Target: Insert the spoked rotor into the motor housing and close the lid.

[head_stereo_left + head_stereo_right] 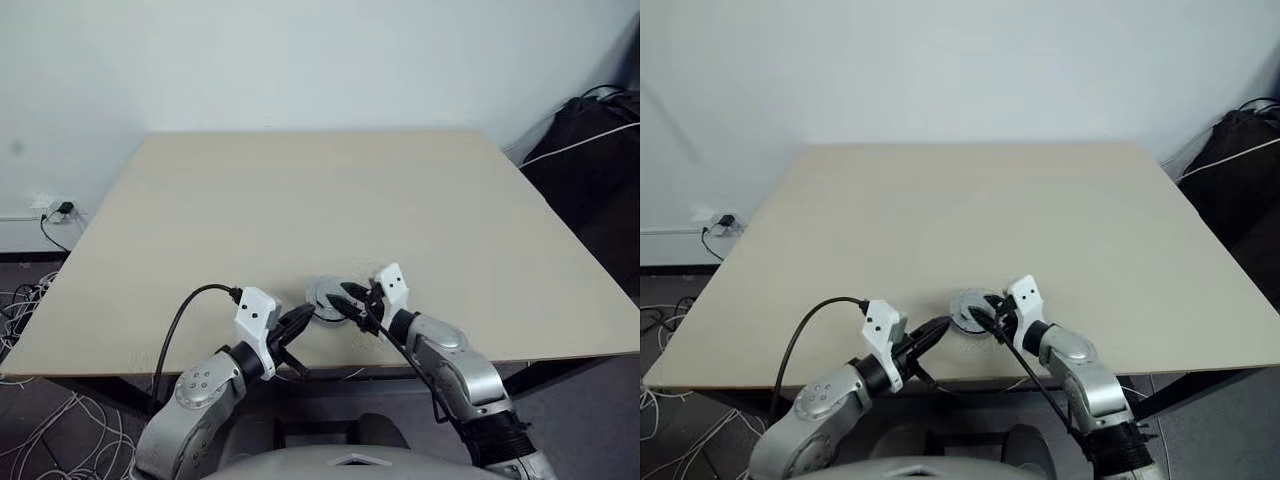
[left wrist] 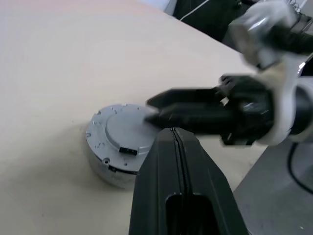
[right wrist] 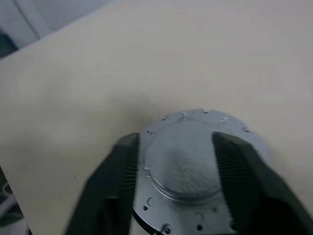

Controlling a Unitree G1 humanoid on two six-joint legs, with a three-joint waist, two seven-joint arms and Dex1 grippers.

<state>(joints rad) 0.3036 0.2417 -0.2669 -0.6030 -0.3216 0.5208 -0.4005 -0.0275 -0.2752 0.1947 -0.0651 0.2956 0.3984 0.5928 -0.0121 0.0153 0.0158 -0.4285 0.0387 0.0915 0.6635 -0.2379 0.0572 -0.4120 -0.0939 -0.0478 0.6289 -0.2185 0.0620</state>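
The motor housing (image 2: 103, 166) is a low round grey body standing on the table close to its front edge. The dull-grey lid (image 2: 122, 128) lies flat on top of it, also seen as a disc with a raised centre (image 3: 183, 169). The spoked rotor is hidden. My right gripper (image 3: 176, 139) is open, its two fingers spread over the lid on either side of the raised centre. My left gripper (image 1: 307, 315) is shut on nothing, hovering just left of the housing and pointing towards it.
The beige table (image 1: 300, 200) stretches away behind the housing. The front edge runs just under both wrists. A black bag (image 1: 600, 150) sits off the table's right side. Cables (image 1: 30, 300) and a wall socket (image 1: 55, 210) lie to the left.
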